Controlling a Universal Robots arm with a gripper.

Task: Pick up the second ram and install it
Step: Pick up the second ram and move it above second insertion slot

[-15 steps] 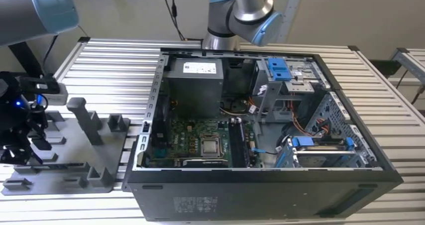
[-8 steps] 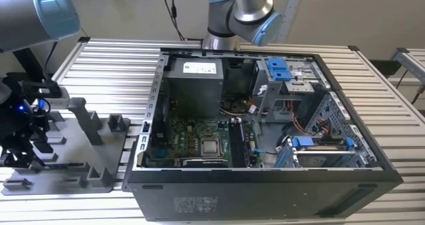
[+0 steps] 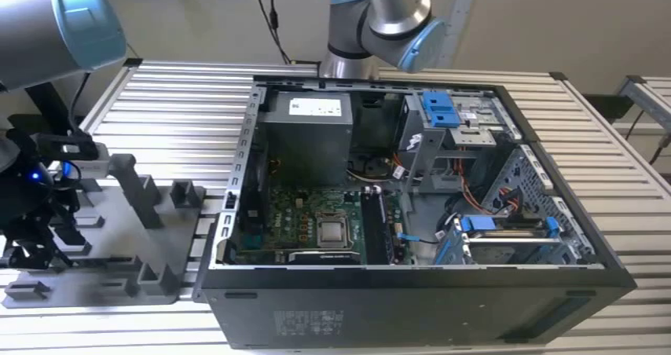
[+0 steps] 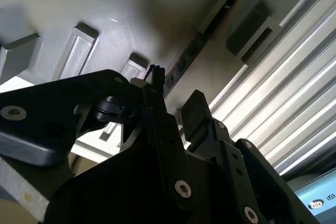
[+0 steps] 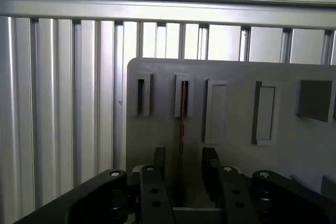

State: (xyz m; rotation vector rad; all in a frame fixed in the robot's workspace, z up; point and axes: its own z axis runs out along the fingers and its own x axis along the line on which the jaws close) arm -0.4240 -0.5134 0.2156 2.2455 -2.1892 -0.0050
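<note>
Gripper [image 5: 182,157] jaws open, holding nothing, straddling the second ram [image 5: 181,114] standing edge-on in a grey holder [image 5: 236,82] slot. Pickup not done; install into the PC case [image 3: 587,237] remains.

We see the counter [image 3: 178,88] as ribbed pale metal with a satin sheen. Beside the computer case [image 3: 419,308], the holder tray [image 5: 294,145] looks like matt grey plastic, faintly grainy. The case has a matt black shell and bare grey sheet metal within; inside it we find glossy blue plastic clips [image 3: 441,107] and a bright metal processor [image 3: 333,231]. The fingers [image 5: 210,166] are smooth matt black; the second ram [image 5: 181,129] shows a dull coppery edge. Behind the case, the arm [image 3: 394,1] is smooth silver metal.
</note>
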